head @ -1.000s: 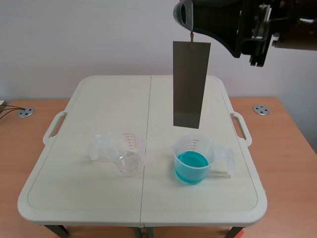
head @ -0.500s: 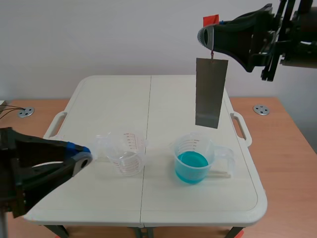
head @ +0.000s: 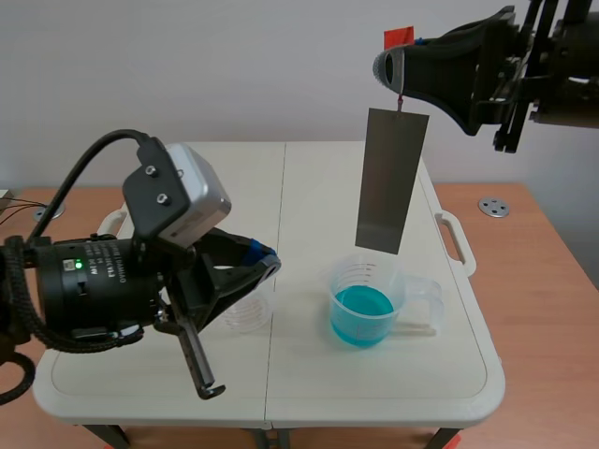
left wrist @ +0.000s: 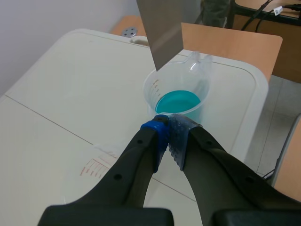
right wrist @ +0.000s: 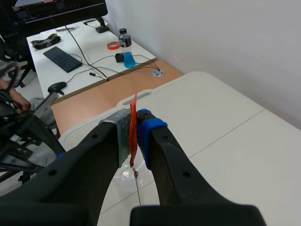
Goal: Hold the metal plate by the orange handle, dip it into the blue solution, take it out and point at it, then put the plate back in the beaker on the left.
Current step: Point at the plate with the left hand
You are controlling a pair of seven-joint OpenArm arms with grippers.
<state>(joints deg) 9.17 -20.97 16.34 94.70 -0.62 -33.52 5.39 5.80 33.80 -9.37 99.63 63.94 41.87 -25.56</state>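
A grey metal plate [head: 391, 182] hangs upright from a small orange handle [head: 398, 37], and my right gripper [head: 391, 67] is shut on that handle high at the right. The plate's lower edge sits just above the beaker of blue solution [head: 365, 304]. My left gripper [head: 270, 261] is shut on nothing, low at the middle left, its tips aimed toward the plate and the blue beaker. In the left wrist view the left gripper [left wrist: 170, 128] meets just short of the blue beaker [left wrist: 178, 101], with the plate [left wrist: 162, 30] above it. The right gripper [right wrist: 134, 123] pinches the orange handle [right wrist: 133, 125].
The empty clear beaker [head: 245, 315] stands left of the blue one, mostly hidden behind my left arm [head: 112, 271]. Both stand on a white folding table [head: 215, 178] set on a wooden top [head: 552, 281]. A desk with a keyboard and bottle shows in the right wrist view.
My left arm has come in from the lower left and moved in front of the empty beaker. The right arm shifted right with the plate earlier; the plate now hangs slightly tilted.
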